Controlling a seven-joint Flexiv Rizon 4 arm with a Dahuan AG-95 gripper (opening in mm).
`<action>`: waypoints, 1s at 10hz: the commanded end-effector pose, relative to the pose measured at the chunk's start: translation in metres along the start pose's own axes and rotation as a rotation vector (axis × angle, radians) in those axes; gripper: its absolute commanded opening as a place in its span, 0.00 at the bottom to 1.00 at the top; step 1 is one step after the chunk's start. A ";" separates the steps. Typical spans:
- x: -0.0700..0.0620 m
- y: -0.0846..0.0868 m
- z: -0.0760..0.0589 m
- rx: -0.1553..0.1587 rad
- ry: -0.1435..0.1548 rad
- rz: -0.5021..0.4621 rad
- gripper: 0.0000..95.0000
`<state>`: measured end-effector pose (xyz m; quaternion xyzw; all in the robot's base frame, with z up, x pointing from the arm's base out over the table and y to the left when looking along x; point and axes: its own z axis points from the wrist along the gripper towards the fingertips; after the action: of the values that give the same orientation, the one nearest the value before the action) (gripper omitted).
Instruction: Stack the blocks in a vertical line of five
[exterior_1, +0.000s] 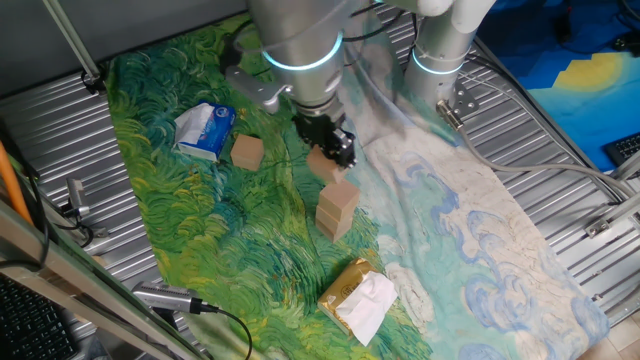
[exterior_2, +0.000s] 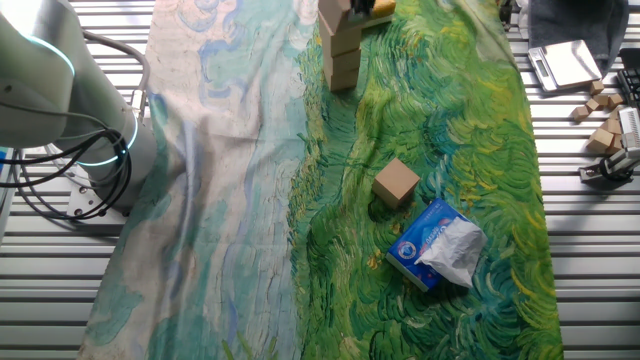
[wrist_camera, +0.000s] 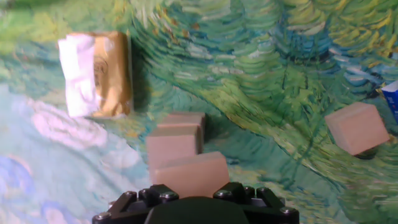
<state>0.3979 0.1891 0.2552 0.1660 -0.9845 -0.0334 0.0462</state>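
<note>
My gripper (exterior_1: 331, 158) is shut on a light-brown wooden block (exterior_1: 322, 164) and holds it just above a short stack of like blocks (exterior_1: 337, 208); I cannot tell if they touch. In the hand view the held block (wrist_camera: 189, 173) sits between the fingers at the bottom edge, with the stack (wrist_camera: 175, 138) just above it in the picture. In the other fixed view the stack (exterior_2: 342, 58) stands at the top edge, and the gripper is out of frame. One loose block (exterior_1: 247, 152) lies on the green cloth to the left; it also shows in the other fixed view (exterior_2: 396, 183) and the hand view (wrist_camera: 356, 128).
A blue-and-white soft packet (exterior_1: 205, 130) lies beside the loose block. A yellow-and-white wrapped packet (exterior_1: 358, 297) lies in front of the stack. The painted cloth (exterior_1: 480, 230) covers a slatted metal table (exterior_1: 570, 150). Spare wooden pieces (exterior_2: 603, 110) sit off the cloth.
</note>
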 end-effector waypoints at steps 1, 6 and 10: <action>-0.001 0.013 0.003 0.019 -0.060 0.026 0.00; -0.008 0.021 0.016 0.036 -0.095 0.042 0.00; -0.008 0.022 0.026 0.041 -0.113 0.047 0.00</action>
<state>0.3939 0.2127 0.2293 0.1410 -0.9897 -0.0216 -0.0136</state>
